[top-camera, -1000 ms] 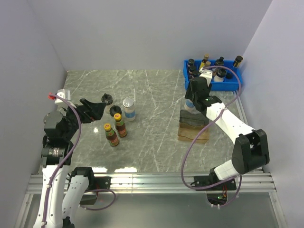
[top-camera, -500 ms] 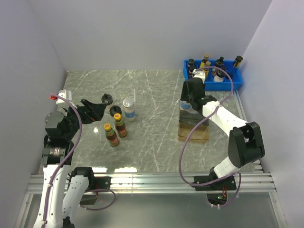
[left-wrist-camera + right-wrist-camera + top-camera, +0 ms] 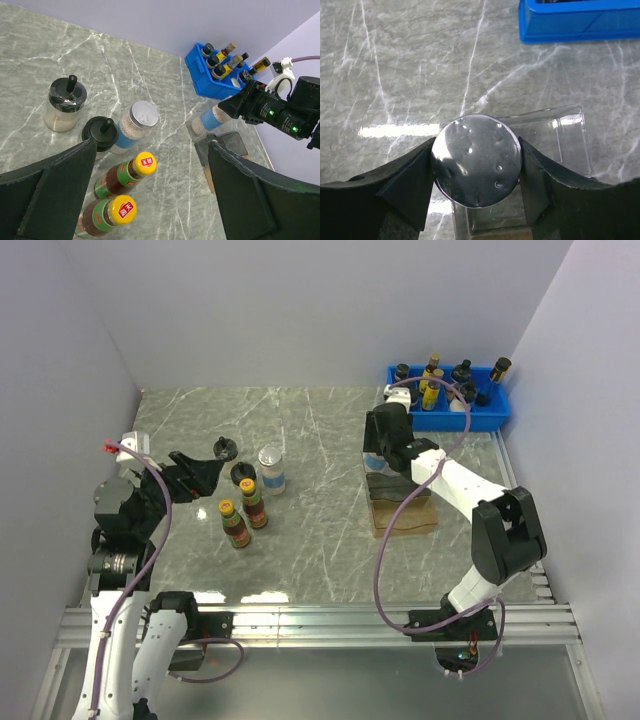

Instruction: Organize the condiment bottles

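Two brown sauce bottles with yellow caps point(image 3: 243, 512) stand side by side left of centre; they also show in the left wrist view point(image 3: 134, 171). Behind them stand a white silver-lidded jar point(image 3: 271, 469) and two black-capped little bottles point(image 3: 243, 474) point(image 3: 225, 449). My left gripper point(image 3: 205, 466) is open and empty, above and left of this group. My right gripper point(image 3: 375, 454) is shut on the second silver-lidded jar point(image 3: 476, 160), held over the left end of a clear tray point(image 3: 570, 135). That jar also shows in the left wrist view point(image 3: 212, 118).
The clear tray point(image 3: 405, 490) rests on a wooden block point(image 3: 405, 520) right of centre. A blue bin point(image 3: 450, 410) crowded with dark and yellow bottles stands at the back right. Walls close in on the left, right and back.
My right gripper has carried the silver-lidded jar leftward, away from the blue bin to the tray's left end. The left arm has not moved.
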{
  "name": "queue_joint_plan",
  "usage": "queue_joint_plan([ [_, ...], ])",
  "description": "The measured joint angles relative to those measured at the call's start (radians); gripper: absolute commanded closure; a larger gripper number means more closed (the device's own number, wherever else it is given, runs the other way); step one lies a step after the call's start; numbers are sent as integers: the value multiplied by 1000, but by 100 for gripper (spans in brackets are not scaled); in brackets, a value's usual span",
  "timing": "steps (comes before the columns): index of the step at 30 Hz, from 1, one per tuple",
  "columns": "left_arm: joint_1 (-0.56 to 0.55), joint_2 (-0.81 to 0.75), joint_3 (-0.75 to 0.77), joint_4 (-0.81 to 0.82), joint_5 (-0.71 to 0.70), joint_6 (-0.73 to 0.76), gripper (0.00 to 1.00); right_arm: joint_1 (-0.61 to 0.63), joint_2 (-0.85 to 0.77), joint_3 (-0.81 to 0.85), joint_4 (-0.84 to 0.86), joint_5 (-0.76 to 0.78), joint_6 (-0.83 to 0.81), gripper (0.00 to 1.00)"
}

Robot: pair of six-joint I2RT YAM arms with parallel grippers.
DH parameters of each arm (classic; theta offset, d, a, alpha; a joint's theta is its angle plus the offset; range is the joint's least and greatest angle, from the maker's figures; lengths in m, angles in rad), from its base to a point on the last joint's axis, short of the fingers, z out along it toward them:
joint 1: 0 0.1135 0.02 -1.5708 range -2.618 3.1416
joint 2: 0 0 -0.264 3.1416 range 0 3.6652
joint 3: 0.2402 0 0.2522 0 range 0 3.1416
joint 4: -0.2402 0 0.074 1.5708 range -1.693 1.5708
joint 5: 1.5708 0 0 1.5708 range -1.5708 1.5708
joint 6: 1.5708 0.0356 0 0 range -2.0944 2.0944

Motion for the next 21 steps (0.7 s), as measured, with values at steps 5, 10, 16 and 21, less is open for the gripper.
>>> queue_joint_plan([
  [5, 0, 0, -2, 0, 0, -1, 1, 0, -3, 0, 3, 34, 0, 17],
  [10, 0, 2, -2, 1, 1, -2, 1, 0, -27, 0, 3, 55, -9, 9],
  [16, 0, 1, -2, 0, 0, -2, 1, 0, -93, 9, -16, 77, -9, 8],
  [21, -1, 1, -2, 1, 0, -2, 1, 18, -257, 22, -34, 48, -28, 8],
])
